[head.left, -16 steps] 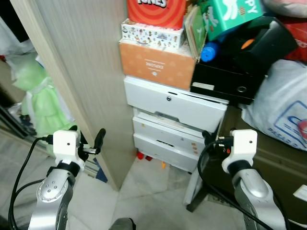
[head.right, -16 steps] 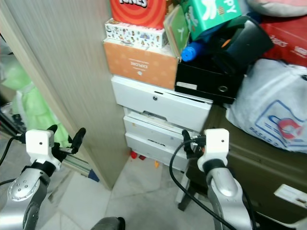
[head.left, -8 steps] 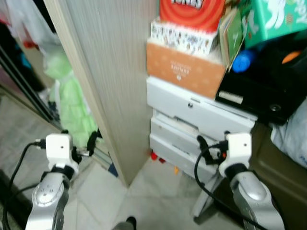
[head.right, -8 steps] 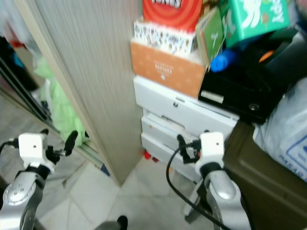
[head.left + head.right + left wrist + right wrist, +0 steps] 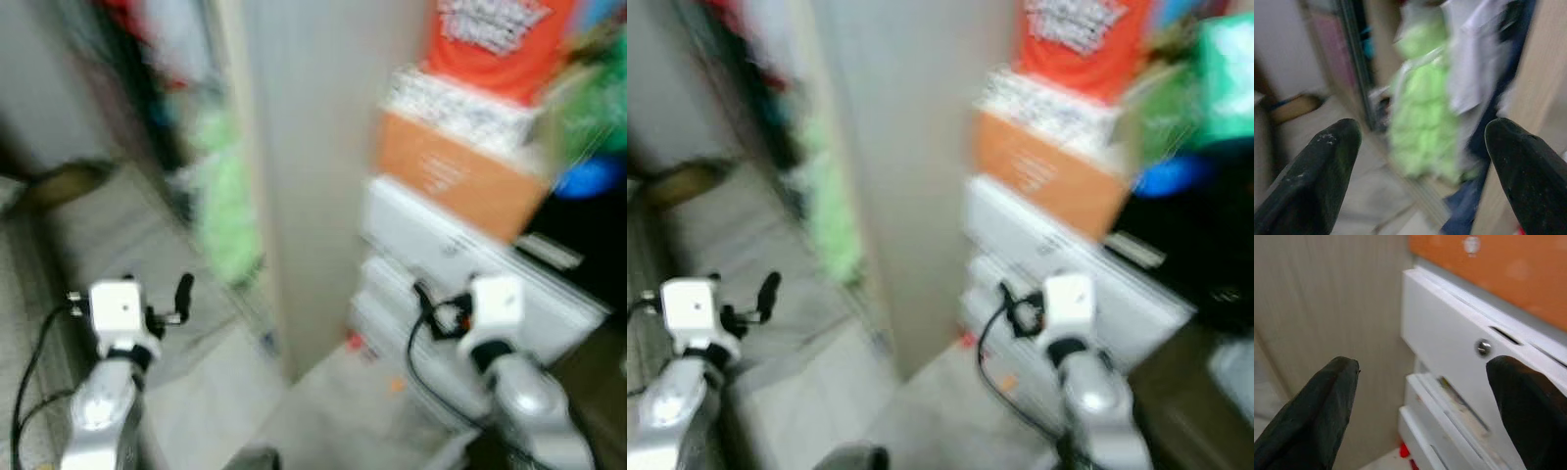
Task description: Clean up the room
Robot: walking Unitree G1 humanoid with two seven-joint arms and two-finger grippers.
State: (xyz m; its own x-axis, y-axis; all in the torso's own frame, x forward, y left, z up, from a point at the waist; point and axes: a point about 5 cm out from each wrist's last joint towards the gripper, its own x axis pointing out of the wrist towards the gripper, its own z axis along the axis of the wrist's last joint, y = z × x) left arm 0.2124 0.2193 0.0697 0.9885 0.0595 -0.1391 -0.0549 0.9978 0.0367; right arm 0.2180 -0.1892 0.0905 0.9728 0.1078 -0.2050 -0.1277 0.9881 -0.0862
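Observation:
The head views are blurred. My left gripper is held high over the pale floor, open with nothing between its fingers. In the left wrist view a light green garment hangs ahead of it, beside white and dark clothes. My right gripper is held in front of a white drawer unit, also open and empty. The right wrist view looks at the top drawer with its small round lock, close ahead but apart from the fingers.
A tall wooden panel stands between the hanging clothes and the drawers. An orange box, a patterned box and a red box are stacked on the drawer unit. Small red and orange bits lie on the floor at its foot.
The camera has swung to the left and the picture is now blurred, so the drawers sit further right. Both arms have shifted and turned a little, grippers still open.

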